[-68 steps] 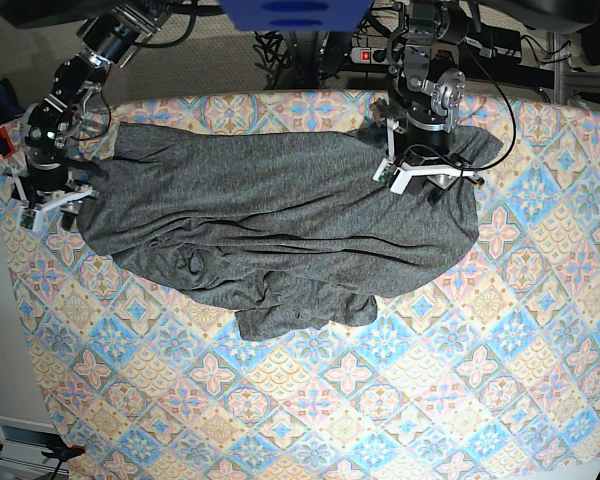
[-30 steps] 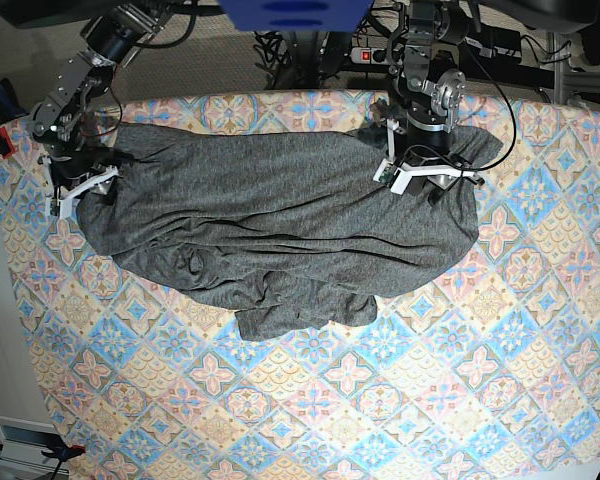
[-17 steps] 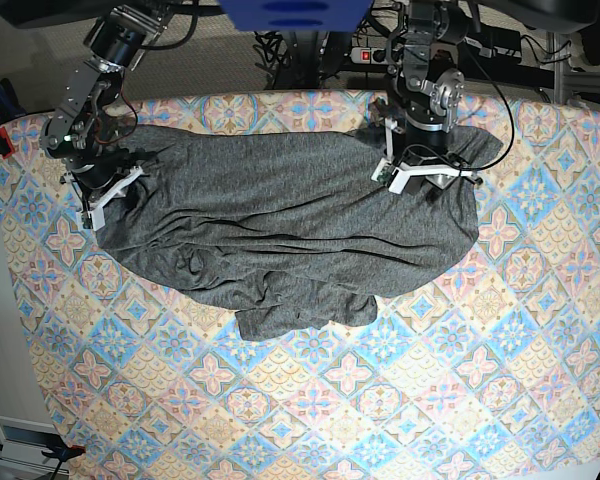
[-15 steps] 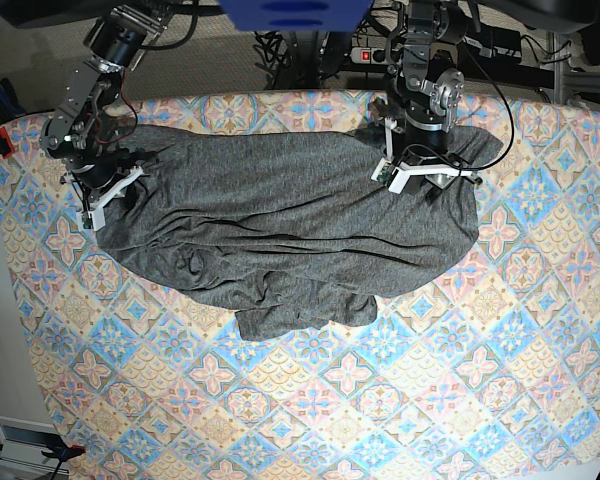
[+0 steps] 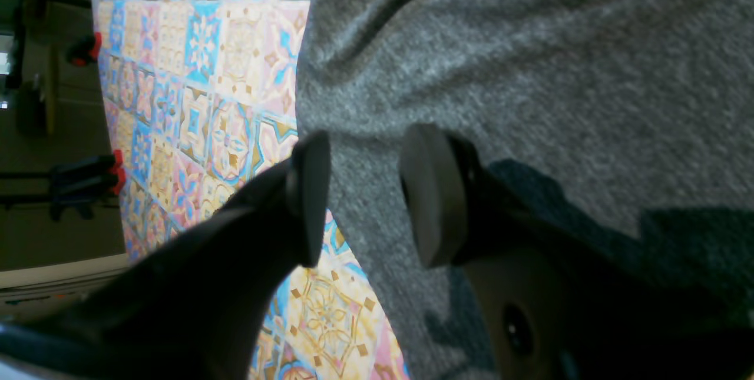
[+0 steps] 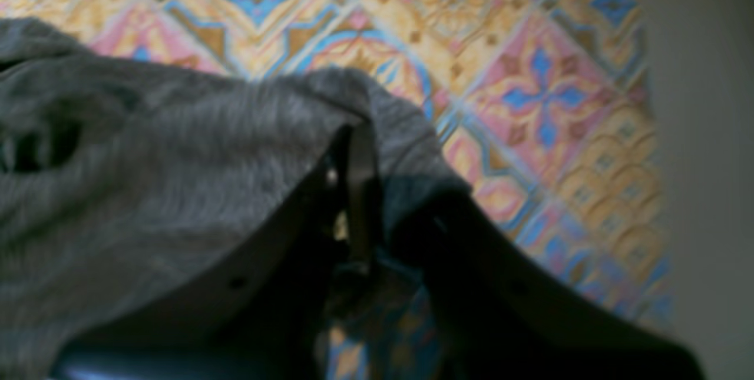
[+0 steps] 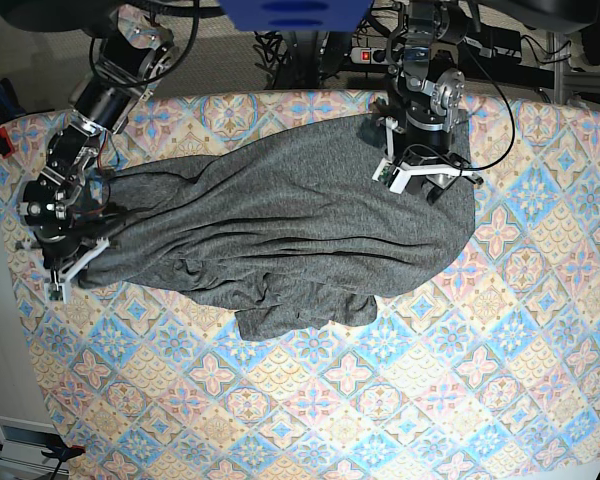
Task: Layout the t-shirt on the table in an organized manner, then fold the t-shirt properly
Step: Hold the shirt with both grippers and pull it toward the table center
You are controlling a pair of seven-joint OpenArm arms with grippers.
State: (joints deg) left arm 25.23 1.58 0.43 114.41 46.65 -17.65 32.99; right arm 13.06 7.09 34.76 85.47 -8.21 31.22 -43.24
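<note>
Pastel tiled cloth of blue, pink, cream and orange over the whole surface, with the dark heather-grey t-shirt spread crumpled across its far half, stretched sideways between the two arms and bunched into a lump at its near edge. At the shirt's left end in the base view, right gripper with fingers clenched on a pinched fold of the t-shirt's edge, raised above the cloth. At the other end, left gripper with fingers parted well above the t-shirt, grasping nothing.
</note>
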